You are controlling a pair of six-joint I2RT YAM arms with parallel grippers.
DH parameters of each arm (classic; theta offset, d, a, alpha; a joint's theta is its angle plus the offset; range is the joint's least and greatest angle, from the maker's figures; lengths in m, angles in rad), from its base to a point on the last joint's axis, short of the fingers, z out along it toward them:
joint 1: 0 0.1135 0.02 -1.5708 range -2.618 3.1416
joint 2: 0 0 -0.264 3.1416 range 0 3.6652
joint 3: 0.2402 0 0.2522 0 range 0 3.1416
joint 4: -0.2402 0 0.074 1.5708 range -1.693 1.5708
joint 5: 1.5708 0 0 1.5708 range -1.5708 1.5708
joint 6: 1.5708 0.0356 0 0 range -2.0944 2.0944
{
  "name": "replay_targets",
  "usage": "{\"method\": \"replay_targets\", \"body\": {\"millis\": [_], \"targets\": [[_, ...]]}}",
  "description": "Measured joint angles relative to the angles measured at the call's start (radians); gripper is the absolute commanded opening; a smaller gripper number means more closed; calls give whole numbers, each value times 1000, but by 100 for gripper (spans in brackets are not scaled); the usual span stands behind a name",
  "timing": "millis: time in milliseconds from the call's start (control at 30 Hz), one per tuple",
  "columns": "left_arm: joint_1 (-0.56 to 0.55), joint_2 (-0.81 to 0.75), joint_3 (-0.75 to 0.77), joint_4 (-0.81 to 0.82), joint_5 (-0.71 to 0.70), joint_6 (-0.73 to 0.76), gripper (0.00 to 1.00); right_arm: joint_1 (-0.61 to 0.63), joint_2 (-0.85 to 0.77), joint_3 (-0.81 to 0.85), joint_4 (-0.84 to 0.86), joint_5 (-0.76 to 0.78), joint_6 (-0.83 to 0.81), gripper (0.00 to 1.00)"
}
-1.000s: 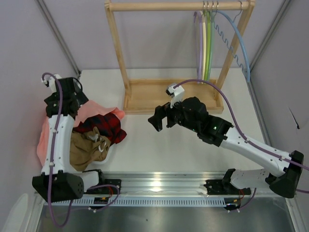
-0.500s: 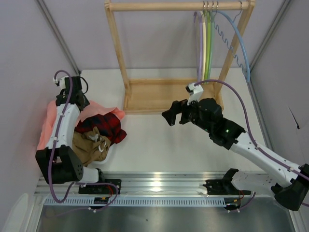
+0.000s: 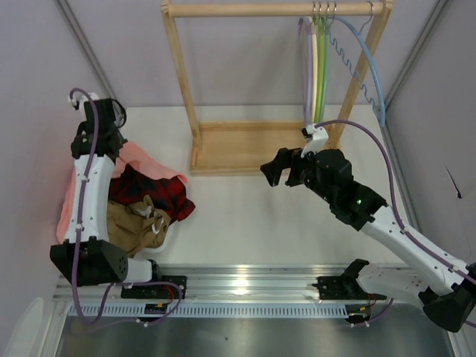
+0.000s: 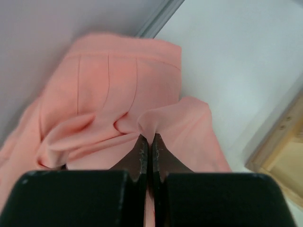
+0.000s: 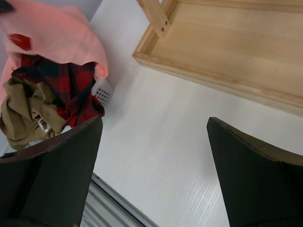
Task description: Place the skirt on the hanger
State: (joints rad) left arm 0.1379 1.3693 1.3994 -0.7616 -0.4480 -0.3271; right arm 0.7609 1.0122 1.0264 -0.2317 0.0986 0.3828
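Observation:
The salmon-pink skirt (image 3: 147, 161) lies bunched at the table's left side, partly under other clothes; it also fills the left wrist view (image 4: 104, 90). My left gripper (image 4: 147, 137) is shut on a pinched fold of the skirt, near its back edge (image 3: 111, 145). The lilac hanger (image 3: 306, 67) hangs from the rail at the back right, leftmost of several hangers. My right gripper (image 3: 271, 169) hovers over the middle of the table, in front of the rack's base. It stands wide open (image 5: 154, 120) with nothing between its fingers.
A red-and-black plaid garment (image 3: 160, 195) and a tan-brown garment (image 3: 130, 223) lie on the skirt's near side. The wooden rack's tray base (image 3: 260, 149) stands at the back centre. Cream, green and light blue hangers (image 3: 372, 67) hang beside the lilac one. A white basket (image 5: 102, 90) peeks from under the clothes.
My left gripper has gone from open to shut, pinching a skirt fold at the pile's back. The right arm has drifted right and back toward the rack, still open.

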Motion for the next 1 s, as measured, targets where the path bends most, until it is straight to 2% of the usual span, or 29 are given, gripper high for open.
{"method": "replay_targets", "body": {"millis": [67, 200, 367, 467, 633, 800, 900, 1000], "targets": [[-31, -14, 114, -40, -8, 28, 0, -28, 1, 0, -28, 13, 34, 100], [-189, -37, 352, -107, -60, 77, 0, -114, -2, -2, -68, 10, 92, 99], [-506, -48, 588, -245, -134, 100, 0, -165, -77, -41, -108, 10, 135, 99], [-674, -47, 680, -305, -165, 100, 0, -170, -154, -47, -154, 40, 142, 99], [-1030, -32, 784, -341, -229, 105, 0, -195, -302, -47, -259, 137, 159, 99], [-1349, 85, 930, -328, -357, 173, 0, -216, -418, -46, -393, 227, 195, 99], [-1444, 117, 918, -274, -378, 189, 0, -219, -469, -46, -461, 259, 224, 99], [-1472, 61, 767, -201, -346, 169, 0, -221, -521, -47, -518, 267, 247, 99]]}}
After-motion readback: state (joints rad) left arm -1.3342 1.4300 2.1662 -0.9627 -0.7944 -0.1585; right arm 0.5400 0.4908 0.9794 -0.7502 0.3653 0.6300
